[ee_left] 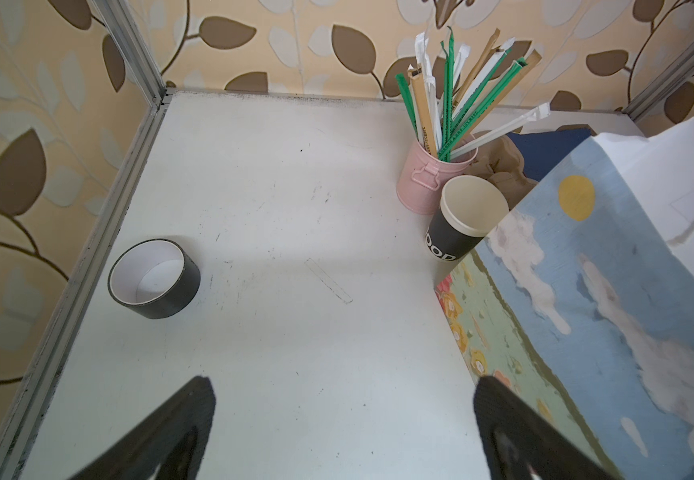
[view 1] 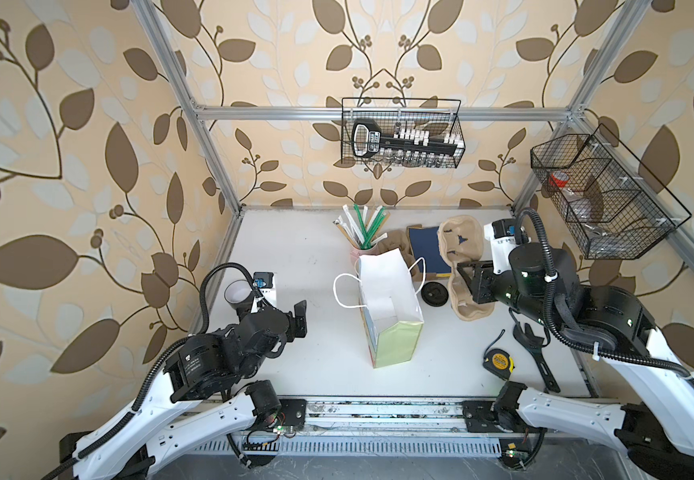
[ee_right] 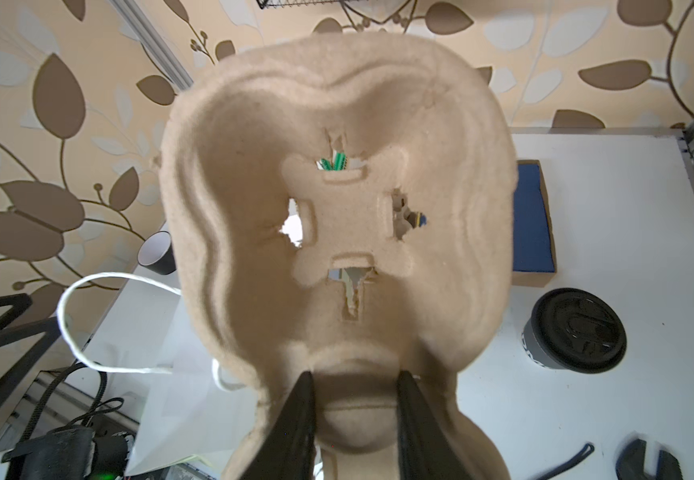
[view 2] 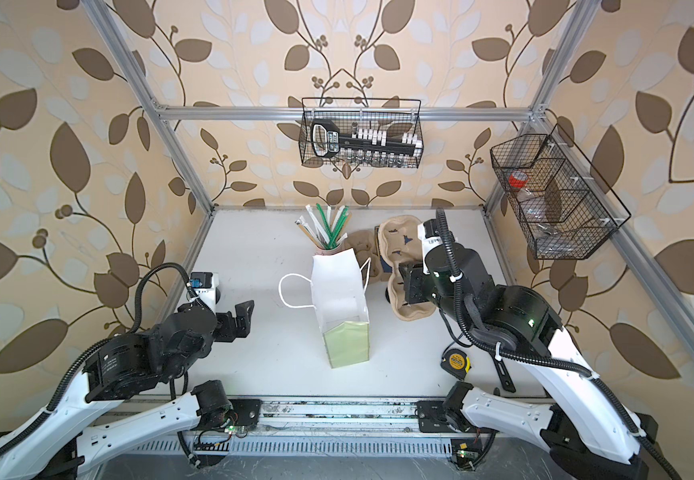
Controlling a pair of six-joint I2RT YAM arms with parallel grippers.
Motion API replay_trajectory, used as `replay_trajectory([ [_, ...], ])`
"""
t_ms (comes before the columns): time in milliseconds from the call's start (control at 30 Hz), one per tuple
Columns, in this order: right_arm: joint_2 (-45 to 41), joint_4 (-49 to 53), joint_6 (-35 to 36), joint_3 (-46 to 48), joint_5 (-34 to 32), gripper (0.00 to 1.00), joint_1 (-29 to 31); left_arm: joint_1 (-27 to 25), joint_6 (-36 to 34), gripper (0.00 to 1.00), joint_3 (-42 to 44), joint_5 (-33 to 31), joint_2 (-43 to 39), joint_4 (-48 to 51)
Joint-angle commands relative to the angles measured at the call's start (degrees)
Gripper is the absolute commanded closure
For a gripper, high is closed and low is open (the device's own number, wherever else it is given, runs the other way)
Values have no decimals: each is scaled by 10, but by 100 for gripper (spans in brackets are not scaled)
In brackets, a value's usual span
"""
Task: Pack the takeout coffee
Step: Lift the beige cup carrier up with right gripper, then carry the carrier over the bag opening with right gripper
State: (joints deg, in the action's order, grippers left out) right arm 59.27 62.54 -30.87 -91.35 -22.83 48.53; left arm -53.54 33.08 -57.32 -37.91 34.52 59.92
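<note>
Takeout coffee (ee_left: 465, 224) well ahead of left end effector (ee_left: 344, 382), beside paper bag (ee_left: 586, 291).

Coffee cup (ee_left: 461, 216) partly behind bag (ee_left: 586, 291)

The cup carrier (ee_right: 337, 124) is rough, fibrous moulded pulp, matt. The paper cup (ee_left: 449, 239) looks matt black; the lid (ee_right: 578, 328) smooth plastic. The pink tin (ee_left: 420, 187) — glossy painted metal; table (ee_left: 274, 199) — scuffed matt white

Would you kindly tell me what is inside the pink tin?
Wrapped straws, green, white and brown, stand in the pink tin; its wall hides their lower ends and the bottom.
</note>
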Motion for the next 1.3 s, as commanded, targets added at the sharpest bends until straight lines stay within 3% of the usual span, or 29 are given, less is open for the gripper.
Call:
replay_trajectory([
  [0,32,20,3,-47,-23,70,33,6,-8,1,3,-7,0,-8],
  [367,160,15,-11,-164,-43,70,131,6,-8,1,4,-5,-2,-8],
  [667,227,19,-31,-183,-36,69,143,6,-2,1,5,-5,-6,-1],
  [833,230,14,-42,-192,-24,70,149,6,-4,1,5,-4,-4,-1],
  [1267,194,39,-59,-239,-88,69,171,6,17,1,11,49,38,3],
])
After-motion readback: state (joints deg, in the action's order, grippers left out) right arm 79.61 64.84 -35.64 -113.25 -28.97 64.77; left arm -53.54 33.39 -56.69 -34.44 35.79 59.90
